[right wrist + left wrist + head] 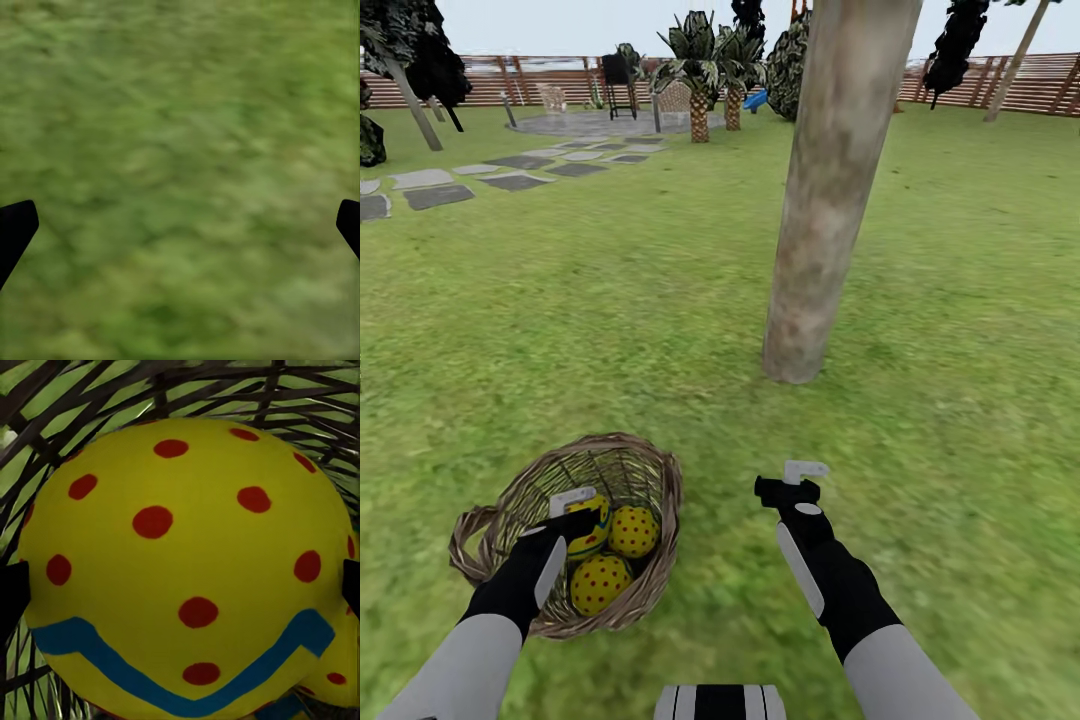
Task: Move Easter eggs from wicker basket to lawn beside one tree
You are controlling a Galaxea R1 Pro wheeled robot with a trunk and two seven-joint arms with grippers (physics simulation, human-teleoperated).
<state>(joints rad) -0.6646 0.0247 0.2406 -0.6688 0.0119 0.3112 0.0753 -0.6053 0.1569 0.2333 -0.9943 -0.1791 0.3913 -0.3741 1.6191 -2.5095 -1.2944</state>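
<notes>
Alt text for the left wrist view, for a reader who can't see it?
A yellow Easter egg with red dots and a blue zigzag band sits close between the left gripper's two dark fingertips. Behind it are the wicker basket's woven strands, with green lawn showing through.

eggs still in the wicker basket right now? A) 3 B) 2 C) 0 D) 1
A: the head view shows three Easter eggs inside the wicker basket, with the left end effector reaching in around the zigzag-banded one.
</notes>
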